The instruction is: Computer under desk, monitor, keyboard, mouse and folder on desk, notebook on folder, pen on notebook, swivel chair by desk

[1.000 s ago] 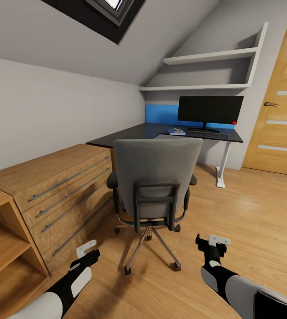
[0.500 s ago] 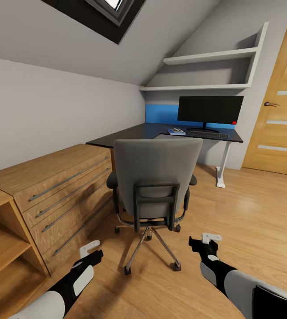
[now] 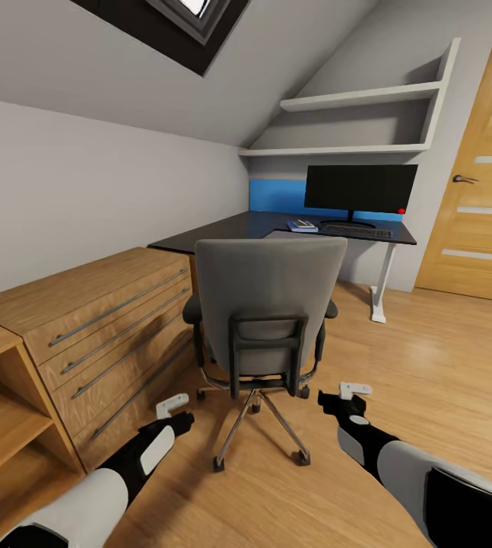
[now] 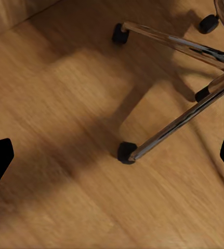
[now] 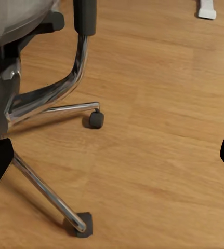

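An attic bedroom with a wood floor (image 3: 428, 358). The swivel chair (image 3: 265, 304) stands mid-floor, well short of the black counter (image 3: 230, 228), its back facing the robot and its seat facing the counter. Both the left claw (image 3: 179, 411) and the right claw (image 3: 338, 399) hang low, open and empty, flanking its base. An uneven push would likely spin the chair sideways on its casters.

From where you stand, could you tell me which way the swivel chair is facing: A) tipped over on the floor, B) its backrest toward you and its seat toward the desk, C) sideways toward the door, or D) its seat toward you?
B: the swivel chair stands upright, showing the back of its grey backrest, with the desk beyond it.
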